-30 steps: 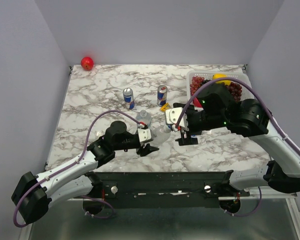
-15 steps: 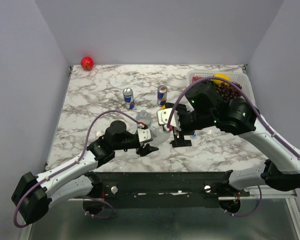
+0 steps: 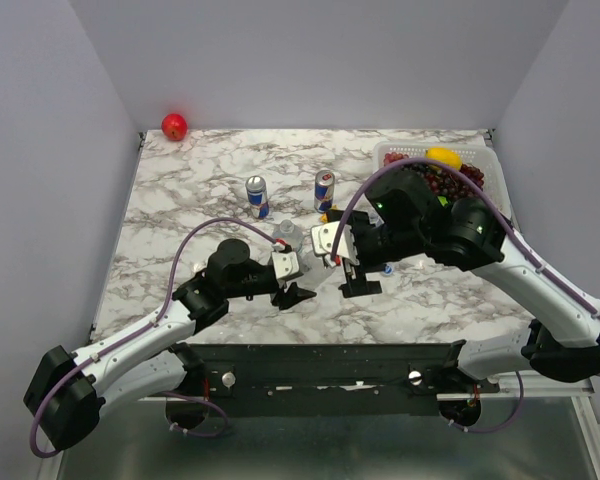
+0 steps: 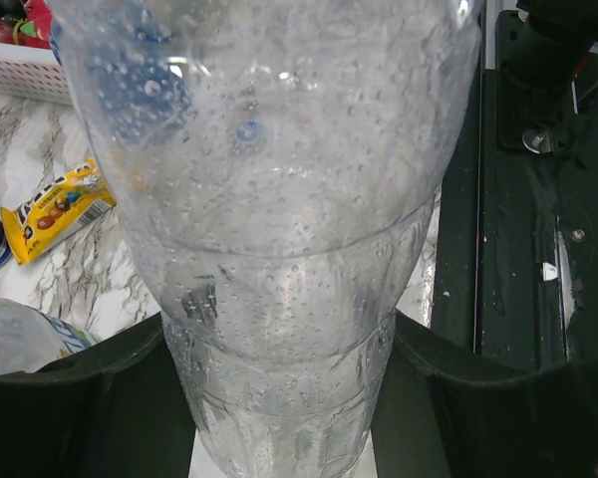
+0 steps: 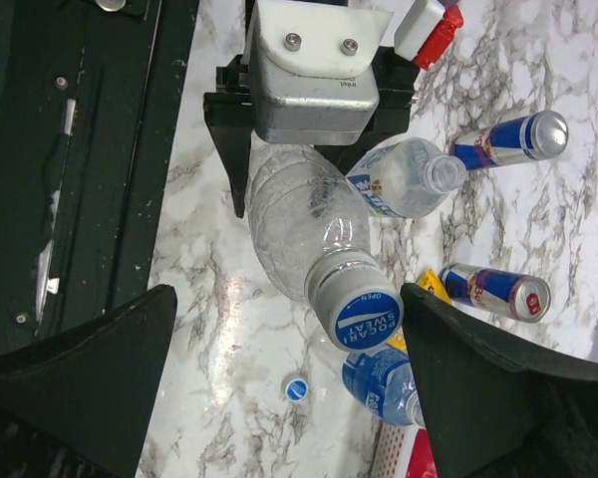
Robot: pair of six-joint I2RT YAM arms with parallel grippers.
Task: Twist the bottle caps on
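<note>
My left gripper is shut on a clear bottle, held tilted off the table. In the right wrist view this bottle carries a blue-topped cap on its neck. My right gripper is open wide, and the capped neck lies between its fingers, nearer the right one, touching neither. A loose blue cap lies on the marble below. An uncapped bottle lies behind the held one, and a third bottle lies near the basket. From above, the two grippers face each other at table centre.
Two drink cans stand behind the grippers, with a yellow candy packet beside them. A white basket of fruit sits at the back right. A red apple lies in the far left corner. The black base rail runs along the near edge.
My right arm has swung left toward the held bottle and its jaws have opened wider. The left arm and its bottle have barely shifted.
</note>
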